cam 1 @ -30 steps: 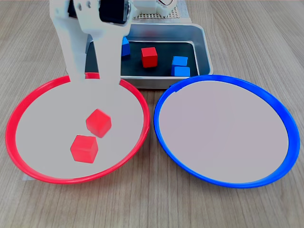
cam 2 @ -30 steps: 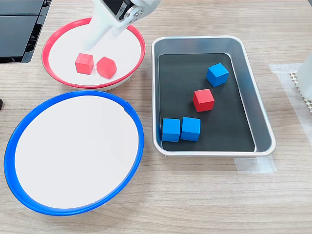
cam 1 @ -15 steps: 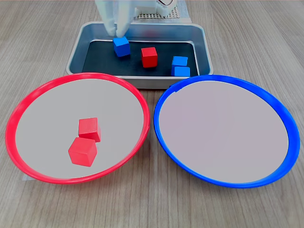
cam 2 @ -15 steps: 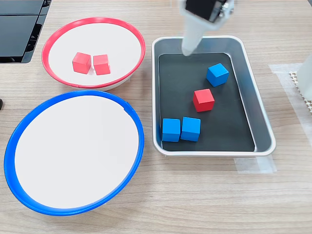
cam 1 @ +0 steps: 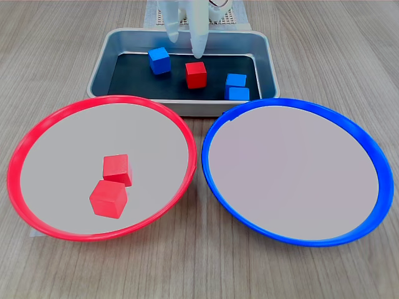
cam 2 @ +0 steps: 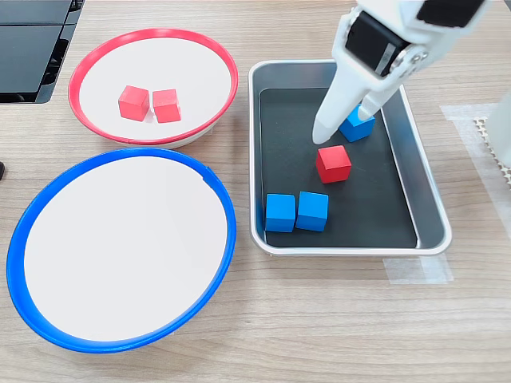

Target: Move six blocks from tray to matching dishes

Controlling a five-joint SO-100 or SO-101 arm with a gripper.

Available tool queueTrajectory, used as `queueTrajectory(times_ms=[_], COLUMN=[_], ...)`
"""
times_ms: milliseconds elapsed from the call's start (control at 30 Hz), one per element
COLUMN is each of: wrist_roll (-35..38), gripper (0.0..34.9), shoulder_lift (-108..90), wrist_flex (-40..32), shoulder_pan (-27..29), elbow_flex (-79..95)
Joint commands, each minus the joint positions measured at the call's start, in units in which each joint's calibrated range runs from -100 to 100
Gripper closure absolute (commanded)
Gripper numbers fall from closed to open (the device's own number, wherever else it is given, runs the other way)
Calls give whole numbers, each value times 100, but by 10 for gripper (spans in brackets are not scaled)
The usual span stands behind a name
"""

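Observation:
The silver tray (cam 1: 100, 73) (cam 2: 432, 209) holds one red block (cam 1: 196, 75) (cam 2: 333, 163) and three blue blocks: a lone one (cam 1: 159, 60) (cam 2: 357, 126) and a touching pair (cam 1: 237, 86) (cam 2: 296, 211). My white gripper (cam 1: 185, 43) (cam 2: 345, 121) hangs open over the tray, holding nothing. One fingertip (cam 1: 198, 53) (cam 2: 322, 136) is just behind the red block. The other is close to the lone blue block, which it partly hides in the second exterior view. Two red blocks (cam 1: 112, 184) (cam 2: 150, 104) lie in the red-rimmed dish (cam 1: 19, 156) (cam 2: 209, 120). The blue-rimmed dish (cam 1: 293, 168) (cam 2: 120, 247) holds nothing.
The arm's base (cam 1: 215, 9) stands behind the tray. A black device (cam 2: 32, 48) sits at the second exterior view's top left, and a white meshed mat (cam 2: 491, 136) at its right edge. Clear tape (cam 2: 415, 271) lies by the tray. The two dishes almost touch.
A second ago the gripper was over the red dish, where a red block was settling. It has swung to the tray and come down near the red block and the lone blue block.

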Motion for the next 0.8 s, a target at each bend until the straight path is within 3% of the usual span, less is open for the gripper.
queueTrajectory(times_ms=[0, 200, 600, 633, 667, 700, 767], wrist_roll=[459, 1133, 1192, 1192, 1192, 1192, 1177], gripper=[139, 152, 178, 199, 244, 314, 338], shoulder_lift=[-151, -134, 105, 105, 105, 105, 88], wrist_flex=[225, 109, -1137, -1212, -1286, -1352, -1385], shoulder_pan=[697, 1450, 1346, 1327, 1327, 1309, 1224], elbow_flex=[49, 240, 1187, 1241, 1305, 1360, 1341])
